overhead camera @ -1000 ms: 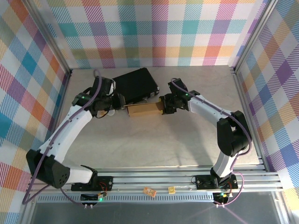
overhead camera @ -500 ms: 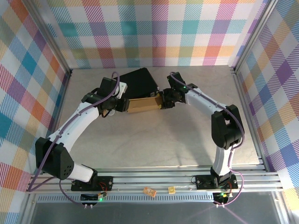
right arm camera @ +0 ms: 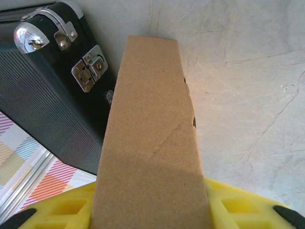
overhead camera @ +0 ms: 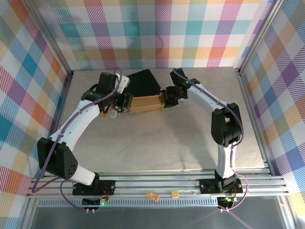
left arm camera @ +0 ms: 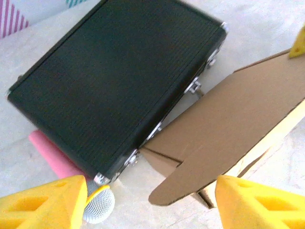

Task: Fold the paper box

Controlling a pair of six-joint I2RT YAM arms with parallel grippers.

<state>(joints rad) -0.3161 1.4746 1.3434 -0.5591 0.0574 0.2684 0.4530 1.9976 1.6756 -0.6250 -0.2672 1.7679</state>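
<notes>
**Left fingers.** My left fingers [left arm camera: 43, 206] stand wide apart and hold nothing. In the left wrist view the two yellow tips sit at the lower corners, and a rounded flap [left arm camera: 183, 179] of the paper box [left arm camera: 248, 119] shows beyond the gap between them, clear of both tips.

**Right fingers.** My right fingers [right arm camera: 238, 212] are clamped on one short end of the paper box. In the right wrist view the brown cardboard runs straight out from between the yellow pads.

**Paper box, location.** In the overhead view the paper box [overhead camera: 145, 103] lies at the far middle of the surface [overhead camera: 157, 143], between my two wrists. It sits just in front of the black hard case [overhead camera: 143, 83], lengthwise along the case's latched edge. Whether its underside rests flat on the surface I cannot tell.

**Paper box, condition.** It is partly formed: one long panel faces up, and the rounded flap at my left end stands loose and unfolded.

**Adjacent items.**
- The case lies flat and closed. A chrome latch [right arm camera: 90, 69] is close beside the cardboard.
- A microphone [left arm camera: 97, 210] with a silver mesh head and a pink handle lies on the surface by the case's corner. Its handle runs under that corner, and its head is just beside my left fingertip.
</notes>
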